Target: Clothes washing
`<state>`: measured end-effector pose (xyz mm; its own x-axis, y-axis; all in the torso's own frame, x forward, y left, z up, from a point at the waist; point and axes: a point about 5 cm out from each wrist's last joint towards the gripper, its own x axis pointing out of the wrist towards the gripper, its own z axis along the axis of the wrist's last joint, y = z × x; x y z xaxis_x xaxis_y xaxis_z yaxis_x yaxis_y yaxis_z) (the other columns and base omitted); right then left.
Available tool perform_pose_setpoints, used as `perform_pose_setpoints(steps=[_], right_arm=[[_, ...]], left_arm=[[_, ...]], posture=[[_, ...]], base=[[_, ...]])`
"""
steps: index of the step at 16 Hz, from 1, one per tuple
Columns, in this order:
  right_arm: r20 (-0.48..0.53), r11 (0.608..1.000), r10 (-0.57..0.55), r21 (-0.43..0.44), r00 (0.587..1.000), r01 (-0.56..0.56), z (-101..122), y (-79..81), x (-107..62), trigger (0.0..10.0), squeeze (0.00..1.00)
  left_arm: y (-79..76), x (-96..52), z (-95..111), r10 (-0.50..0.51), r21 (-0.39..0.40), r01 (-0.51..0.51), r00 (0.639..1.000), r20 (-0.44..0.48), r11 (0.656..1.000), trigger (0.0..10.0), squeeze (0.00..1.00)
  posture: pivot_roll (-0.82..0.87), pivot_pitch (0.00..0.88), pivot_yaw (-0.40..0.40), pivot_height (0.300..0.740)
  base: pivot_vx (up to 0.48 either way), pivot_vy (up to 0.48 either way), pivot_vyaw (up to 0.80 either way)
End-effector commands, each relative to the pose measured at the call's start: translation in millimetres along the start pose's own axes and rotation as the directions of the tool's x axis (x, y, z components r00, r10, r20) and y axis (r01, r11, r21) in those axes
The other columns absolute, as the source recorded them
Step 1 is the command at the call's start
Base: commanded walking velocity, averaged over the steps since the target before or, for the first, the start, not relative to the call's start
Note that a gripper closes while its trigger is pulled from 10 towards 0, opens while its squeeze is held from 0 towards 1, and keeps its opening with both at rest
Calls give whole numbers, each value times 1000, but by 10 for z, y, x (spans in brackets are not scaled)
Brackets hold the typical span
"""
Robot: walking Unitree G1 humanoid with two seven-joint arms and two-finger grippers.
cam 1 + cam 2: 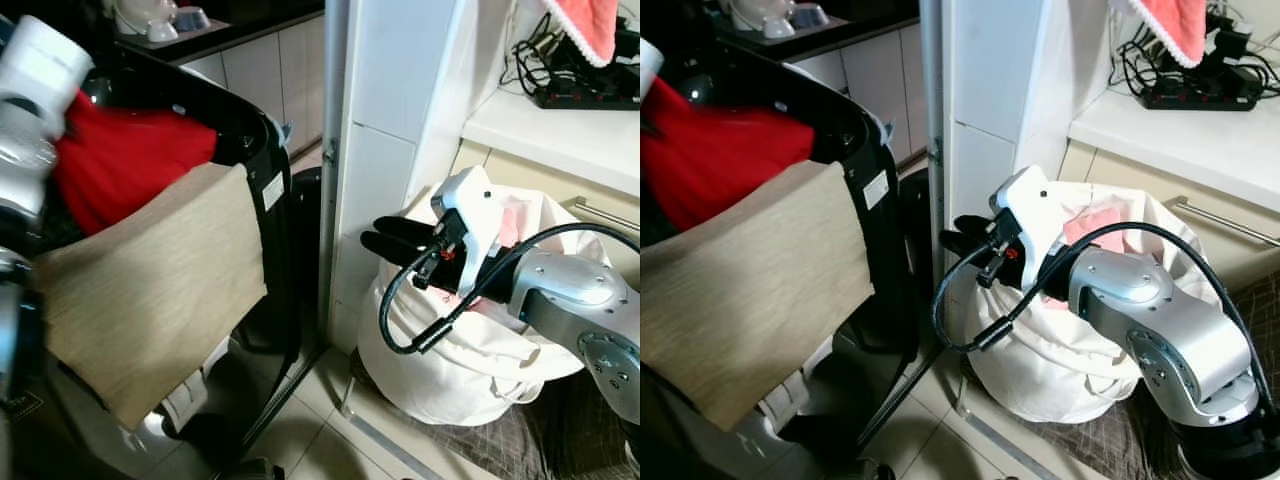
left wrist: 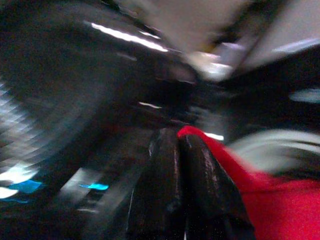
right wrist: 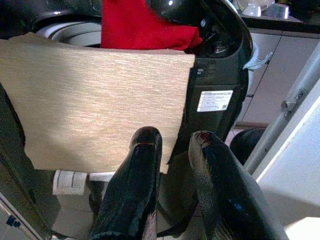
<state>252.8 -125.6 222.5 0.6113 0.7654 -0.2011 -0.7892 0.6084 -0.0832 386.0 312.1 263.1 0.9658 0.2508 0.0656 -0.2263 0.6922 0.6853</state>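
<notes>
Laundry half-loaded: my left gripper (image 2: 182,165) holds a red garment (image 1: 120,165) at the washing machine (image 1: 262,150), while my right gripper (image 3: 175,165) hovers empty.

My left fingers are pressed together, pinching the red cloth over the machine's opening. A beige cloth (image 1: 150,290) drapes over the rim just ahead of my right fingers, which are slightly spread and grip nothing. The white laundry bag (image 1: 470,370) sits below and behind my right gripper. I judge the beige cloth, hanging mostly outside, could slide to the floor if the red garment drags it.
</notes>
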Motion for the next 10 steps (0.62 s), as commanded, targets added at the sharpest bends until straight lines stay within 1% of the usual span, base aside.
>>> perform_pose_setpoints(steps=[1,2,3,4,5,7,8,9,10], right_arm=[[11,999,18,-28,1000,-18,50,38,19,10000,0],[13,999,31,-28,999,-30,55,60,40,10000,0],[13,999,36,-28,999,-35,55,69,44,10000,0],[12,999,35,-27,999,-35,52,71,42,10000,0],[9,999,29,-25,1000,-29,42,72,37,10000,0],[2,1000,10,-12,1000,-10,13,67,32,10000,0],[2,1000,-19,3,1000,19,-2,46,42,10000,0],[12,997,-76,11,997,76,-7,0,61,10000,0],[24,995,-103,11,994,103,1,-23,64,10000,0]], left_arm=[[-104,-4,-43,-72,-81,70,997,-21,994,10000,0],[-217,-11,-107,-115,-216,99,992,-61,971,10000,1000],[-225,-16,-158,-126,-215,101,986,-106,971,10000,1000],[-145,-12,-172,-81,-222,51,988,-130,974,10000,1000],[-66,-6,-151,-38,-236,7,991,-126,972,10000,1000],[23,2,-78,-8,-266,-15,996,-84,964,10000,1000],[52,5,-47,9,-285,-27,998,-65,958,10000,1000],[75,9,-4,28,-344,-41,999,-43,938,10000,1000],[93,7,12,42,-334,-49,999,-28,941,10000,925]], posture=[[-79,0,34,740],[-79,0,34,740],[-82,0,34,740],[-83,0,36,740],[-84,0,38,740],[-82,0,38,740],[-82,0,38,740],[-81,0,39,740],[-82,0,40,740]], base=[[0,0,0],[0,0,0],[0,0,0],[0,0,0],[0,0,0],[0,0,0],[0,0,0],[0,0,0],[0,0,0]])
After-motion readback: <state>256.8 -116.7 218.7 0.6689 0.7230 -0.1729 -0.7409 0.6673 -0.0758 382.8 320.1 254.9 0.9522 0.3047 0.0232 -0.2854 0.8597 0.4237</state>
